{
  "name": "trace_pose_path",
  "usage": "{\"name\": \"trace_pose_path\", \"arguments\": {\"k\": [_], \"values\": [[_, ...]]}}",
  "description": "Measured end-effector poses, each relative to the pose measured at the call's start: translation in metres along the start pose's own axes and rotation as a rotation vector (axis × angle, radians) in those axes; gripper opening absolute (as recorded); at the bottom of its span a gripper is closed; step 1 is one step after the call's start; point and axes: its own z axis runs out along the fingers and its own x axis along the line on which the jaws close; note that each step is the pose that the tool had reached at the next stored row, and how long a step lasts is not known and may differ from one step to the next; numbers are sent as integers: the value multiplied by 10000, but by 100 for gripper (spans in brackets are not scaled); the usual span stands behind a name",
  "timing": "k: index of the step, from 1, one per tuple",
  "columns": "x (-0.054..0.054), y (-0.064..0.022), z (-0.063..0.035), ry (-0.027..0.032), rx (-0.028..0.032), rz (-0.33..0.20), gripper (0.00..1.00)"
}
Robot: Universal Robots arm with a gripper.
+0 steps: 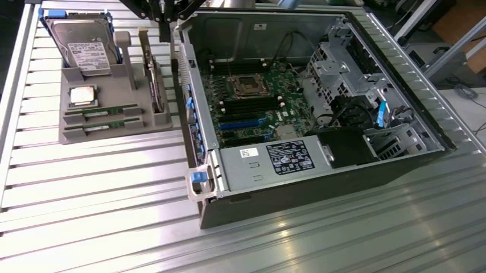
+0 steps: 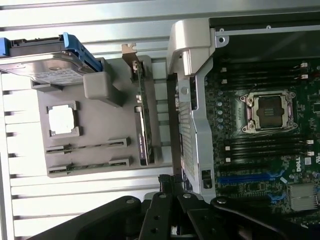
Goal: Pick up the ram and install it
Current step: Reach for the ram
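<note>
Two green ram sticks [image 1: 102, 112] [image 1: 102, 126] lie edge-up in the slots of a grey holder tray [image 1: 114, 133], at the exterior view's left. The wrist view shows the same sticks [image 2: 87, 147] [image 2: 87, 166] in the tray [image 2: 100, 110]. My gripper [image 1: 156, 14] hangs high over the gap between the tray and the open computer case [image 1: 205, 170], well apart from the sticks and holding nothing that I can see. Its black body [image 2: 172, 200] shows in the wrist view. Black memory slots [image 1: 243, 105] run across the motherboard beside the empty processor socket [image 1: 247, 85].
On the tray are a boxy silver hard drive [image 1: 83, 45] in a blue frame, a square silver processor chip [image 1: 82, 95] and an upright expansion card [image 1: 152, 79]. The case wall [image 1: 186, 79] stands between tray and motherboard. A power supply [image 1: 281, 159] fills the case's near end.
</note>
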Motion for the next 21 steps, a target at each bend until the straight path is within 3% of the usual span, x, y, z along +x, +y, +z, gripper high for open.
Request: {"name": "trace_pose_path", "arguments": {"k": [21], "values": [[162, -12, -5, 0, 0, 0, 11]]}}
